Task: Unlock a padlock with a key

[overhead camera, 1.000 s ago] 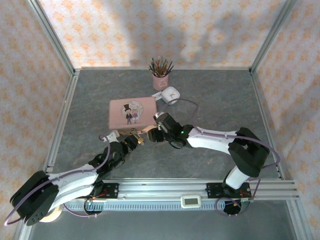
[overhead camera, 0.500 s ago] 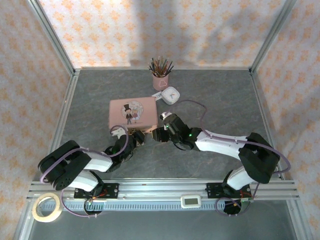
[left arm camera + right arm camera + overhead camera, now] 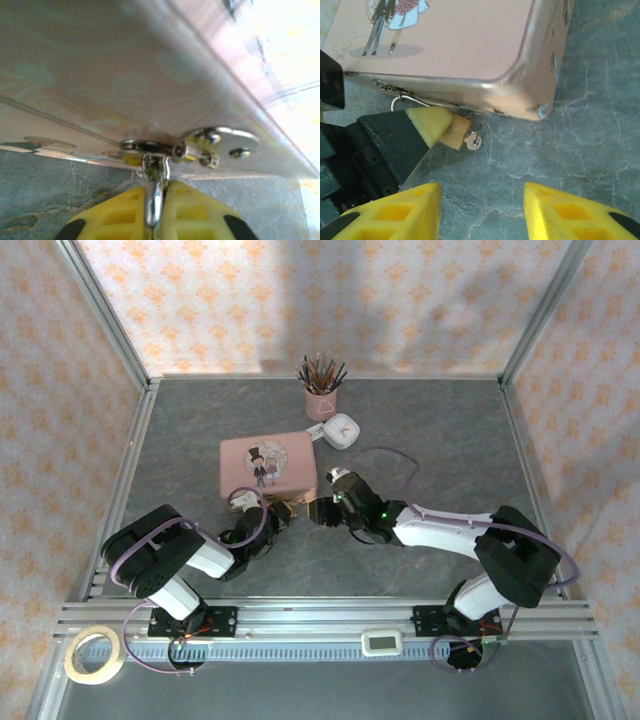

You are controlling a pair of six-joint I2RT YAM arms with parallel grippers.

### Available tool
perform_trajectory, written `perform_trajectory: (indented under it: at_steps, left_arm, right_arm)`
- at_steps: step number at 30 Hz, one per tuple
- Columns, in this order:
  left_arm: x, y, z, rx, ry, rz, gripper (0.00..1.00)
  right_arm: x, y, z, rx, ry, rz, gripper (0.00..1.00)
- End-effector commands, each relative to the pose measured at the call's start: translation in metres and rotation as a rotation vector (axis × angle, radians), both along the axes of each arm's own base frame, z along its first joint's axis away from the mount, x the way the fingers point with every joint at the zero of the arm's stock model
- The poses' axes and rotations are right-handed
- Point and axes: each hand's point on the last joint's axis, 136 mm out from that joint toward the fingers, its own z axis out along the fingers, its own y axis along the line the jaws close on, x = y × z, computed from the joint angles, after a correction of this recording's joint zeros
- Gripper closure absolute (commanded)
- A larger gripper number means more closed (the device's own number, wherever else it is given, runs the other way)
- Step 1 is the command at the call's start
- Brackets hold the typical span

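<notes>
Padlock (image 3: 458, 132), tiny and brass, hangs at the latch on the front wall of the pink illustrated tin (image 3: 455, 45), low beside the table. Left gripper (image 3: 155, 220) is clenched on it, its yellow pads (image 3: 120, 215) pinching silver metal. Right gripper (image 3: 482, 205) hovers just in front, jaws parted and empty. A small silver piece (image 3: 472, 141) sits at the padlock's end; I cannot tell whether it is the key. Nothing shows the shackle released, so the unlocking seems not yet done.

Peach floral-patterned walls (image 3: 300, 300) enclose a grey marbled tabletop (image 3: 440, 440) framed by aluminium rails (image 3: 330, 615).
</notes>
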Motion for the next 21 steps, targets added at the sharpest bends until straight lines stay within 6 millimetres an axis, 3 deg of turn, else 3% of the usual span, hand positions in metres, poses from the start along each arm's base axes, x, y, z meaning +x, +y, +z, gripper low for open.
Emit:
perform_trajectory:
  at_steps: [1, 10, 21]
  left_arm:
    - [-0.003, -0.01, 0.01, -0.065, -0.021, -0.036, 1.0]
    - [-0.004, -0.032, 0.045, -0.193, -0.086, -0.123, 1.0]
    - [-0.004, -0.037, 0.064, -0.3, -0.124, -0.134, 1.0]
  right_arm:
    - [-0.003, 0.009, -0.003, 0.146, 0.07, -0.026, 0.54]
    - [-0.013, 0.019, -0.003, 0.498, 0.255, 0.012, 0.56]
    - [-0.012, 0.025, -0.004, 0.691, 0.345, -0.02, 0.63]
